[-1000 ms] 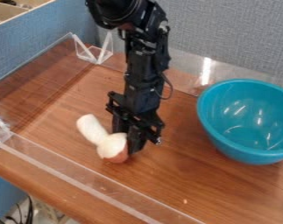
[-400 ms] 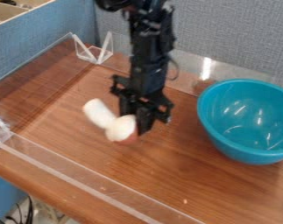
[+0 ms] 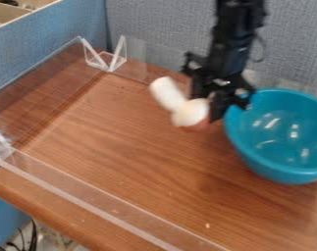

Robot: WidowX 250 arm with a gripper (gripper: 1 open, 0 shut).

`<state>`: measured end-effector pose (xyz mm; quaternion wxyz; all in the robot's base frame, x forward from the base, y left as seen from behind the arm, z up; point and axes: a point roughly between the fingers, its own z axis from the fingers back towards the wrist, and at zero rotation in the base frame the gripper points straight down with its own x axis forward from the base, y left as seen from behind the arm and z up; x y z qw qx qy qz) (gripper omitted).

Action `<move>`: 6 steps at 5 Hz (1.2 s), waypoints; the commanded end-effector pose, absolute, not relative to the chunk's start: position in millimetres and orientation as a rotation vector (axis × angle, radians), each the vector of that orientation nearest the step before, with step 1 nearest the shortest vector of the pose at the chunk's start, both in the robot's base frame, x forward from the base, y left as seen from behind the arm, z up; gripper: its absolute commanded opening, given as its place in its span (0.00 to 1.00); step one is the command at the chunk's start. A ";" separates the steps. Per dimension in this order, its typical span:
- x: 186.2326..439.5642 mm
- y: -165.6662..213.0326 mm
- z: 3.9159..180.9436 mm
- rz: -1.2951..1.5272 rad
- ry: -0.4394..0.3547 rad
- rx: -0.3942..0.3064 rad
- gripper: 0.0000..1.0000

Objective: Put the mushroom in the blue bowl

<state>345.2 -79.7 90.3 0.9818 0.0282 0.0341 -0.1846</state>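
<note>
Mushroom [image 3: 187,111] and pincer [image 3: 216,98] are together near the left rim of the blue bowl [image 3: 282,169]: the pincer is closed on the mushroom, by the cap end as far as the blur lets me judge. The cap, lower and nearer the camera, sits just beside the dark fingers, while the pale stem points up and away to the left of the picture. So the long axis slants away from the bowl, with the cap the end closer to it. The mushroom looks lifted off the wooden surface [image 3: 122,147], though its height is hard to read. The one arm [image 3: 237,34] reaches in from the back. The carry seems well along; what is left, I judge, is a short shift toward the bowl's middle, far enough that the trailing stem clears the rim before release.
</note>
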 end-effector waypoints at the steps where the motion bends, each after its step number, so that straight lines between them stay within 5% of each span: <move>1: 366.5 -106.8 117.6 -0.383 -0.002 0.067 0.00; 6: 374.9 -141.4 100.3 -0.459 -0.006 0.049 0.00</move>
